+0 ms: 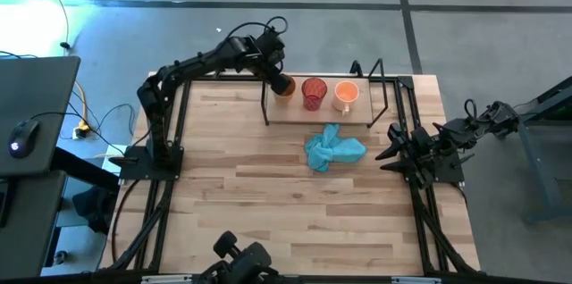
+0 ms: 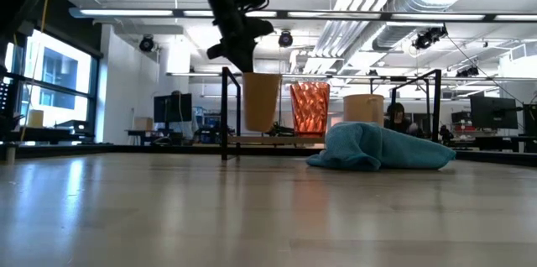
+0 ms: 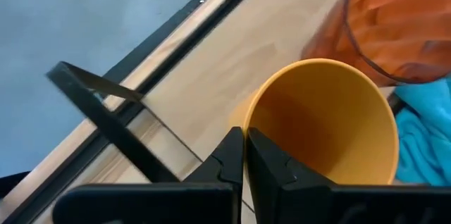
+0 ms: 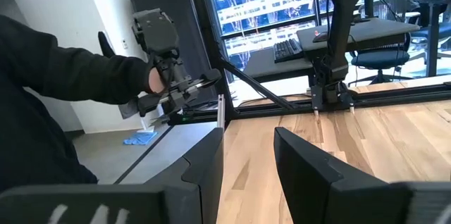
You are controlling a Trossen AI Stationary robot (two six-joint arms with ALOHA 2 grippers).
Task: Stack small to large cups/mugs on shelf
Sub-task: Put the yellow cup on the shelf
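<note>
Three cups on shelf (image 1: 322, 112), left claw (image 3: 244, 155) pinching amber-orange cup (image 3: 324, 122) rim

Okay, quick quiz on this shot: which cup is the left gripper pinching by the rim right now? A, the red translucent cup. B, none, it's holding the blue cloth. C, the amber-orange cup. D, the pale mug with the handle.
C: the left gripper has its fingers closed over the rim of the amber-orange cup, at the left end of the row on the shelf.
</note>
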